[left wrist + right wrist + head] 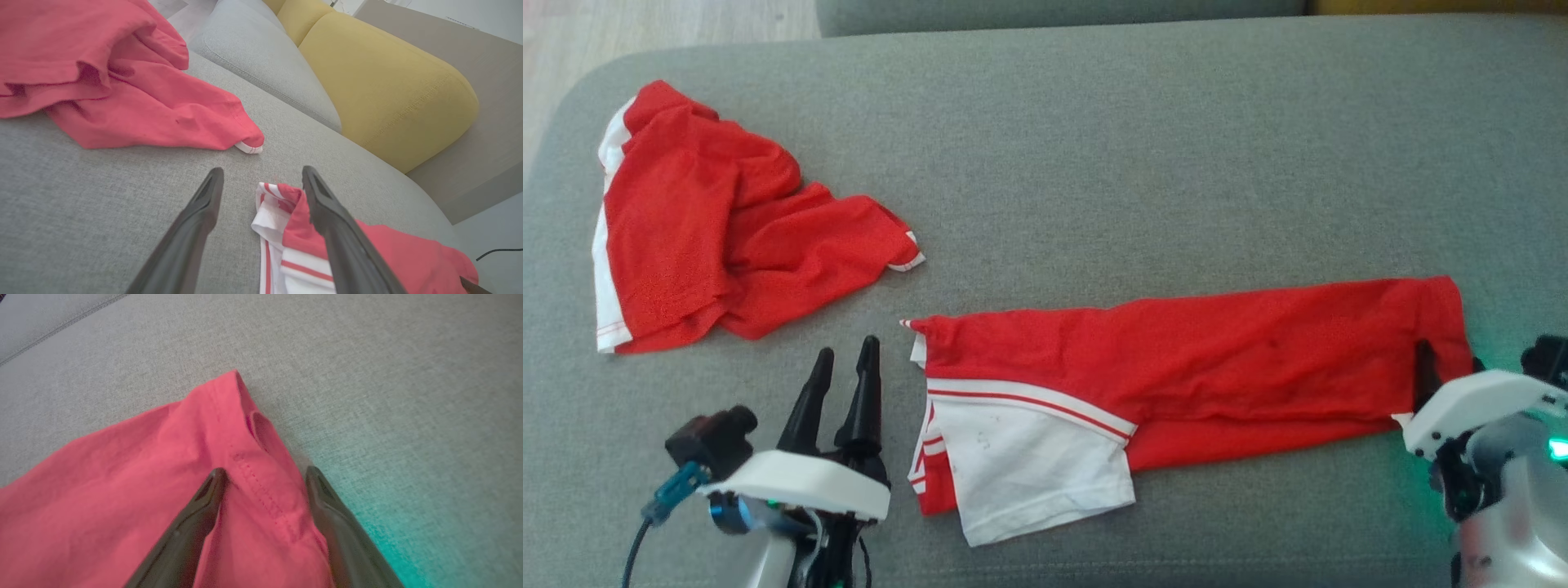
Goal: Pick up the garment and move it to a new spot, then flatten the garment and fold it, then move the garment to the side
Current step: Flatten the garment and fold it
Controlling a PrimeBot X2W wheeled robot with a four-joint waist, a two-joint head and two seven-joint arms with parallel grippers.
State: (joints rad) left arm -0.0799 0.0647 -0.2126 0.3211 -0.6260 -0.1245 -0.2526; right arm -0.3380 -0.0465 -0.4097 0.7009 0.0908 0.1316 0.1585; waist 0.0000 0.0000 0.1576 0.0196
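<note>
- Fingers (190,237) of the left gripper (262,171) stand apart with nothing gripped between them. The right-hand finger crosses in front of the garment's striped corner, but it does not touch the cloth.
- On the right gripper (265,470), the fingers (188,535) are spread too. They straddle a raised ridge of stitched red hem at the far end of the cloth and are not pressed together on it.
- Along the near part of the grey seat cushion (1094,163) lies the garment (1192,367), a long folded band. It runs from just beside the left gripper to the right gripper.
- It is red and fairly flat with soft creases, and a white sleeve panel (1029,465) with red-and-white striped trim spreads out at its left end.
- At the cushion's far left, a second red-and-white garment (711,237) sits crumpled, apart from the folded band.
- From the head camera, the right gripper's pale housing (1470,408) covers the band's lower right corner. Just one dark finger shows against the hem there.
- From the left wrist, a grey back cushion (261,53) and a yellow cushion (388,90) stand beyond the seat. A dark cable (498,252) is cut off by the picture's edge.
- Beside the right gripper's finger, green light (380,531) tints the upholstery.
</note>
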